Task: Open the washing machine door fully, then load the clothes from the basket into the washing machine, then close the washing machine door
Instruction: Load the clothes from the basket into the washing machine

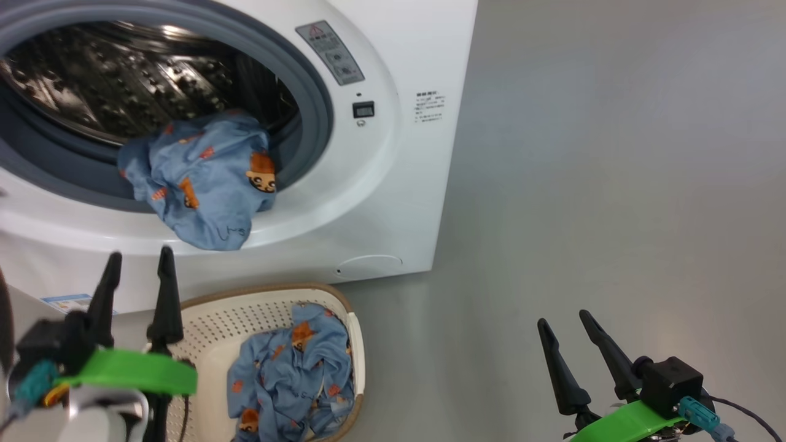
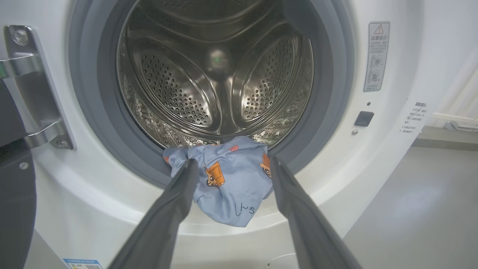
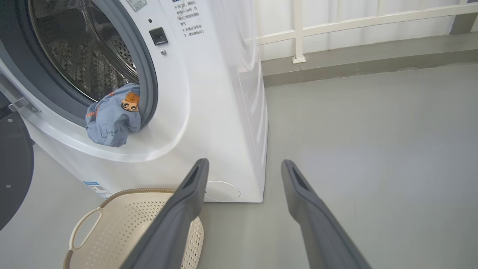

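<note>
- The left tool (image 1: 140, 253) is nearest, low on the left: its two fingers are spread wide and hold nothing. They point at the washer mouth.
- The right tool (image 1: 562, 317) hangs low on the right over bare floor (image 1: 614, 184), well apart from the laundry. It too is wide open and empty.
- The basket (image 1: 264, 288) stands on the floor just right of the left tool and close in front of the washer (image 1: 399, 184). A bundle of blue clothes (image 1: 295, 368) lies in it.
- Beyond it, one garment (image 1: 202, 178) lies across the gasket (image 2: 328, 93) at the bottom of the opening, partly inside and partly hanging over the white front.
- The drum (image 2: 216, 74) behind it looks empty.
- The door (image 3: 13, 168) is swung out to the left on its hinge (image 2: 33, 86).
- Progress, as I judge it: opening is done and loading is partly done. The draped garment needs pushing in, the basket needs emptying, and the door needs shutting.
- Writing:
  - The garment bears a short black handwritten mark (image 2: 244, 209) that I cannot read for certain.
  - A grey label (image 2: 376, 56) right of the opening shows a warning triangle over Chinese characters too small to read.
  - Further right is a block of small print (image 1: 430, 107), also illegible.
  - A blue sticker (image 1: 67, 302) sits low on the left, its text unreadable.
  - No brand name can be made out.
</note>
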Motion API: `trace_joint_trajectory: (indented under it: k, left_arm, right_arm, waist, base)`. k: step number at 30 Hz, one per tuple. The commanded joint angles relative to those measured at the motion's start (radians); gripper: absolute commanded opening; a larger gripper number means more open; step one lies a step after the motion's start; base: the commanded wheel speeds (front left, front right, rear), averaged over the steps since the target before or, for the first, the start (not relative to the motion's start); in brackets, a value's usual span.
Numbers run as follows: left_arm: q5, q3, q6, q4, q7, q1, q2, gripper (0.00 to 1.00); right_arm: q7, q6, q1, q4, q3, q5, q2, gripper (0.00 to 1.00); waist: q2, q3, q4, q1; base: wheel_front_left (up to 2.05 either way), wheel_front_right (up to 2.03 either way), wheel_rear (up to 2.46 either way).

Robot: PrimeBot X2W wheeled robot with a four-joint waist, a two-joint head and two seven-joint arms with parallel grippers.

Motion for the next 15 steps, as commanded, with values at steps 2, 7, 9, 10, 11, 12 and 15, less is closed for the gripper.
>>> trace_joint_trajectory:
  k: [2, 7, 9, 10, 11, 12, 15]
  left_arm:
    - [-0.014, 0.01, -0.003, 0.027, -0.003, -0.08, 0.054, 1.0]
    - [-0.05, -0.034, -0.003, 0.13, 0.01, -0.232, 0.111, 1.0]
    - [-0.062, -0.046, -0.003, 0.165, 0.031, -0.288, 0.139, 1.0]
    - [-0.066, -0.051, -0.003, 0.183, 0.043, -0.315, 0.154, 1.0]
    - [-0.069, -0.056, -0.003, 0.205, 0.06, -0.34, 0.168, 1.0]
    - [-0.077, -0.059, -0.003, 0.223, 0.073, -0.365, 0.177, 1.0]
    - [-0.086, -0.065, -0.003, 0.266, 0.101, -0.409, 0.197, 1.0]
  right_arm:
    - [-0.012, 0.003, -0.032, -0.027, 0.035, 0.014, 0.0, 1.0]
    - [-0.012, 0.003, -0.053, -0.031, 0.048, 0.019, 0.0, 1.0]
    - [-0.012, 0.003, -0.06, -0.034, 0.053, 0.025, 0.0, 1.0]
    - [-0.012, 0.003, -0.064, -0.036, 0.056, 0.028, 0.0, 1.0]
    - [-0.012, 0.003, -0.066, -0.036, 0.057, 0.031, 0.0, 1.0]
    - [-0.012, 0.003, -0.069, -0.037, 0.059, 0.034, 0.0, 1.0]
    - [-0.012, 0.003, -0.074, -0.04, 0.062, 0.04, 0.0, 1.0]
  waist:
    - [0.0, 0.038, -0.024, 0.0]
    - [0.0, 0.088, -0.054, 0.0]
    - [0.0, 0.108, -0.068, 0.0]
    - [0.0, 0.119, -0.075, 0.0]
    - [0.0, 0.129, -0.081, 0.0]
    - [0.0, 0.139, -0.088, 0.0]
    - [0.0, 0.156, -0.099, 0.0]
  base:
    - [0.0, 0.0, 0.0]
    - [0.0, 0.0, 0.0]
    - [0.0, 0.0, 0.0]
    - [0.0, 0.0, 0.0]
    - [0.0, 0.0, 0.0]
    - [0.0, 0.0, 0.0]
    - [0.0, 0.0, 0.0]
